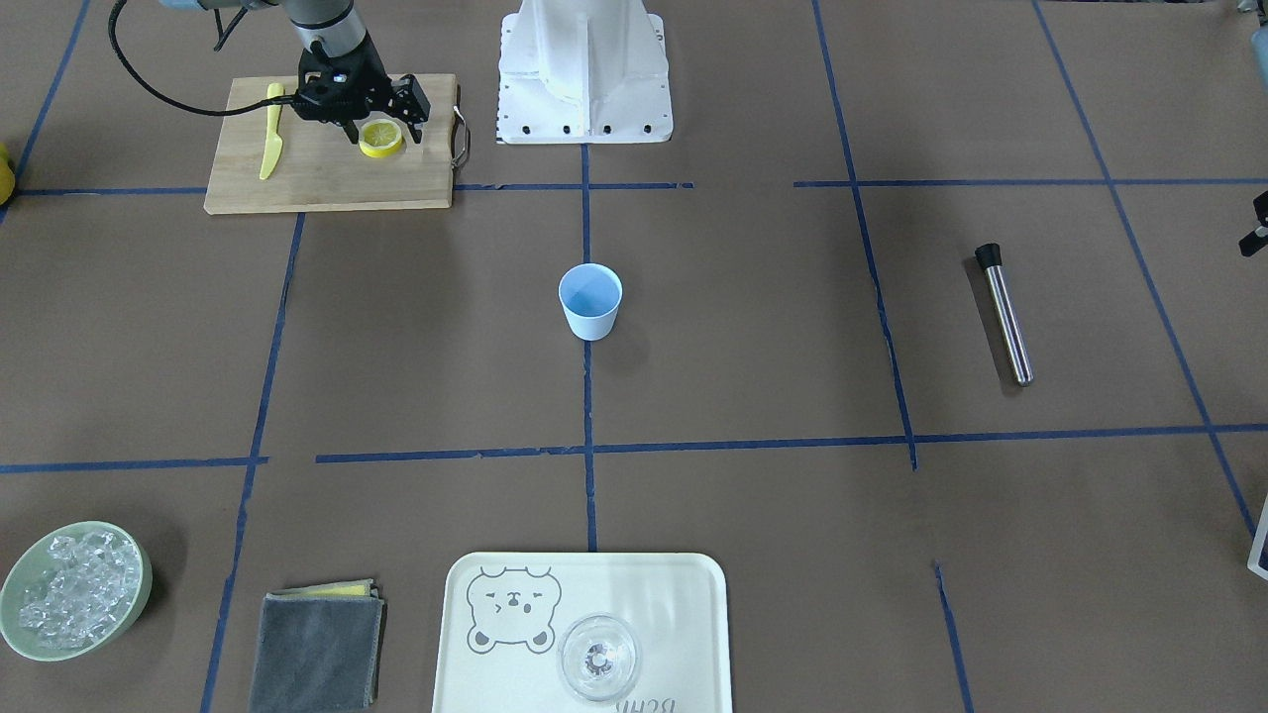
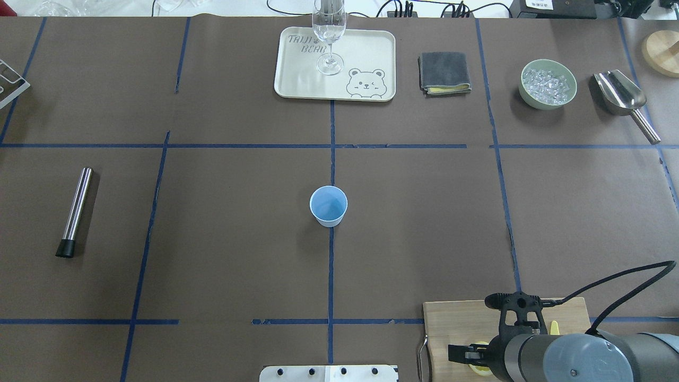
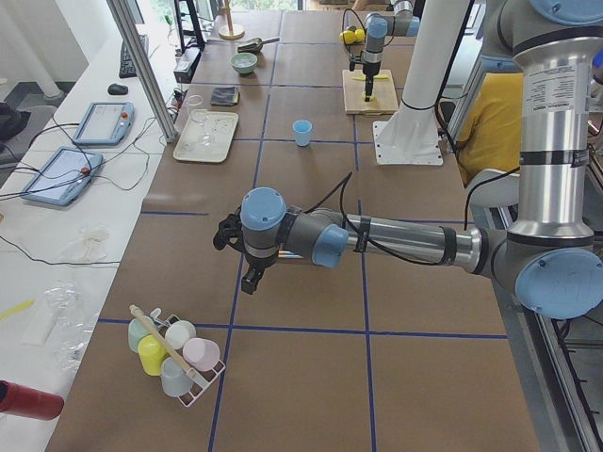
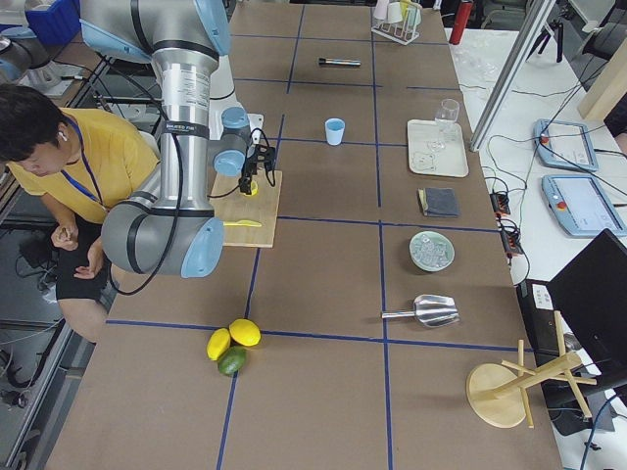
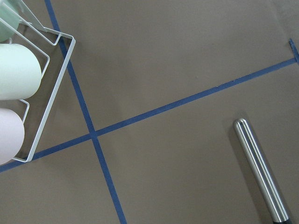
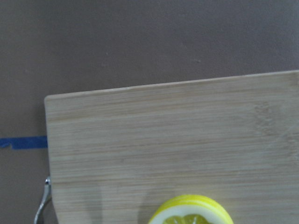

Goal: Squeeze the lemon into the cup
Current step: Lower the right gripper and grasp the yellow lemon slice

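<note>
With the front camera as the view and the cup as the middle of the clock, the cutting board lies at 10 o'clock, close to the robot's right side. This is probably so that the right arm can reach it easily. A yellow knife lies on the board's left part, and the lemon slice lies near its right edge.

The right tool hangs directly over the lemon with its jaws apart, one on each side of the slice. I cannot tell if they touch it. To me the grasp looks prepared, not yet made.

The cup stands upright in the centre of the counter, mouth upward and well apart from the lemon — so the slice must be carried there before any squeezing.

At 3 o'clock lies a metal tube, untouched. The left tool is far off, near the counter's end — whether its jaws are apart or together I cannot tell.
</note>
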Robot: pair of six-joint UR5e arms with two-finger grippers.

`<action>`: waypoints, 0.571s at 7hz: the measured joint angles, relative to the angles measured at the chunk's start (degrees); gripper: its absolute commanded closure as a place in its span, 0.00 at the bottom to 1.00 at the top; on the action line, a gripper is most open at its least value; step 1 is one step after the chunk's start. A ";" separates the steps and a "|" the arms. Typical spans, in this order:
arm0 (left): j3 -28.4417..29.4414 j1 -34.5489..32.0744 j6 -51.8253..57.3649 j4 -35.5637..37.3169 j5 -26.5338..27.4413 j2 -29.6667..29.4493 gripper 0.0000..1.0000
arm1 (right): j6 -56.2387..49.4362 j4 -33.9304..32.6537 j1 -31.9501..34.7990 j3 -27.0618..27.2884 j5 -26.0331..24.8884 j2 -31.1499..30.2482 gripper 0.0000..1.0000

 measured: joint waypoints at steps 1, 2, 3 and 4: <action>-0.03 0.00 0.04 0.00 0.00 0.23 0.00 | 0.00 -0.19 0.11 0.01 -0.01 -0.21 0.10; -0.06 0.00 0.08 0.00 0.00 0.38 0.00 | 0.00 -0.28 0.12 0.01 -0.07 -0.52 0.21; -0.10 0.00 0.11 0.00 0.00 0.43 0.00 | 0.00 -0.30 0.11 0.01 -0.13 -0.74 0.26; -0.16 0.00 0.11 0.00 0.00 0.45 0.00 | 0.00 -0.29 0.10 0.02 -0.16 -0.83 0.27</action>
